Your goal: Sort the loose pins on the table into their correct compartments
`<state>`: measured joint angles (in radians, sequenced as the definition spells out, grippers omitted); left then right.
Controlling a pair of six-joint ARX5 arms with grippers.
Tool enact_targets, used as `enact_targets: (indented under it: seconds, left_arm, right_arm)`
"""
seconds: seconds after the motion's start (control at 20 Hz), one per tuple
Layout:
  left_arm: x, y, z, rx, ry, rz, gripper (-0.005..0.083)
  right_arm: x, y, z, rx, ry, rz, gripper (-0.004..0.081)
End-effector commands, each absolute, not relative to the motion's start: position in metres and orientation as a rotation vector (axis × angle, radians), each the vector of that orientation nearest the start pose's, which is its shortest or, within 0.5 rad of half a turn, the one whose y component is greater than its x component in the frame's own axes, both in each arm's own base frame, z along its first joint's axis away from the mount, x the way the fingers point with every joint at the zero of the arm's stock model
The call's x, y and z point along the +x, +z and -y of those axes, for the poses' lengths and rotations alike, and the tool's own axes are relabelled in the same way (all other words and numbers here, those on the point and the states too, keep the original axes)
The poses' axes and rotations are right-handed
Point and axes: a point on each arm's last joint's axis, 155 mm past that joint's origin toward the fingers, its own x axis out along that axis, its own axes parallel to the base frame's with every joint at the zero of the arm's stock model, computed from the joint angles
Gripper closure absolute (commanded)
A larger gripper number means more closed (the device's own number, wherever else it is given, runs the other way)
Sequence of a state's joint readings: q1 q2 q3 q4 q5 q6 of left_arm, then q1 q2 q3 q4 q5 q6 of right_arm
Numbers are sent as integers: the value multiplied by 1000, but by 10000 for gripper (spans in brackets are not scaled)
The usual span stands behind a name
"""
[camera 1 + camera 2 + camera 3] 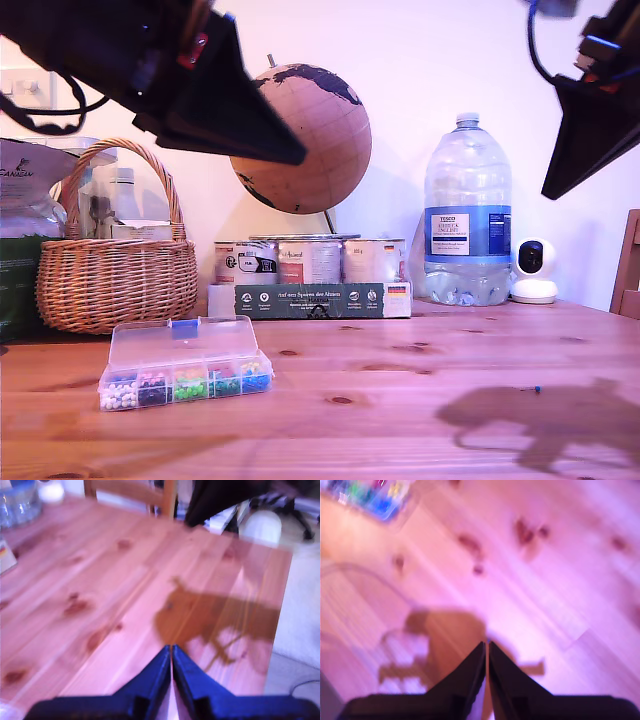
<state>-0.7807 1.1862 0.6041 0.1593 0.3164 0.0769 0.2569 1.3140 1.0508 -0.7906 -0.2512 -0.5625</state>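
Pins untouched, both claws high and closed

My first gripper (171,647) and my second gripper (486,644) each show their jaws pressed together with nothing between them. Both hang well above the table (400,350), which reads to me as a travelling posture rather than a reaching one: closed tips are slim and will not snag on the way over.

The blue pin (538,388) lies alone on the bare wood towards the exterior view's right, at the edge of an arm's shadow. The first wrist view looks down on a similar shadow with a dark speck in it, so I judge my first gripper to be the one up at the exterior view's right, the nearer of the two to that pin. The white pin I cannot find in any view.

The box (185,345) sits well apart from the pin, towards the exterior view's left in front of the basket (115,280), its lid thrown back so the cells (185,383) are open from above. The second wrist view catches a blurred corner of it, so my second gripper is probably the arm over that side.

Sorting has not begun. I would expect the jaws to part before any descent; a pin this small, lying flat, looks easy to miss or flick away.
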Motion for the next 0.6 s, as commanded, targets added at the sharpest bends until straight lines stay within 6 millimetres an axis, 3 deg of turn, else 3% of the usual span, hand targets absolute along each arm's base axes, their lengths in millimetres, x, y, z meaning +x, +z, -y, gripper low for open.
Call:
enact_targets:
  seconds: [0.0,0.55]
  left_arm:
    - [220,144,308,149,-1094,-397,797]
    - [210,131,307,46,-1042,-338,797]
  right_arm:
    - [308,130,-129,-518,771,-944,783]
    - [311,80,-134,-760,986,-978,782]
